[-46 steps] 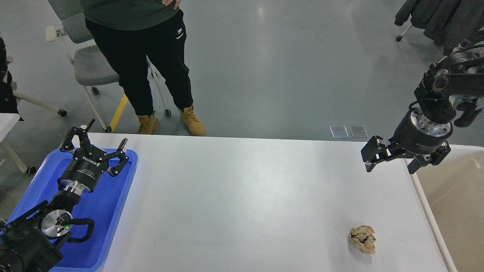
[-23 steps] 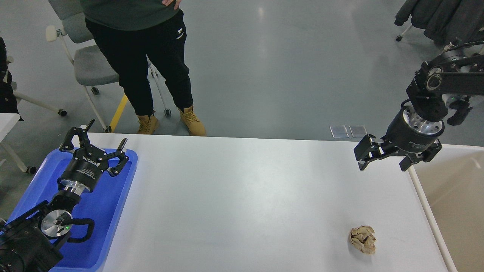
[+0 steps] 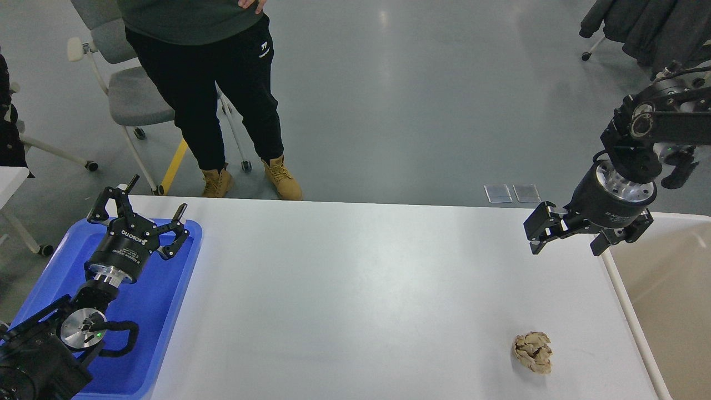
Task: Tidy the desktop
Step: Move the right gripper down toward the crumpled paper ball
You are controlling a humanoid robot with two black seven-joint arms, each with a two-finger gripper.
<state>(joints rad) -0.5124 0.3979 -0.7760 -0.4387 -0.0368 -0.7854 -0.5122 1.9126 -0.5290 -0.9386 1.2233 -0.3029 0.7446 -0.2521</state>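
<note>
The white desktop fills the lower middle of the head view. A crumpled tan paper ball lies on it near the front right. My right gripper hangs open and empty above the desktop's far right corner, well behind the ball. My left gripper is open and empty above the far end of the blue tray at the left.
A beige bin with a cream rim stands against the desktop's right edge. A person stands just behind the desktop's far edge, beside a grey wheeled chair.
My right gripper has barely moved. The left arm and the paper ball have not moved.
</note>
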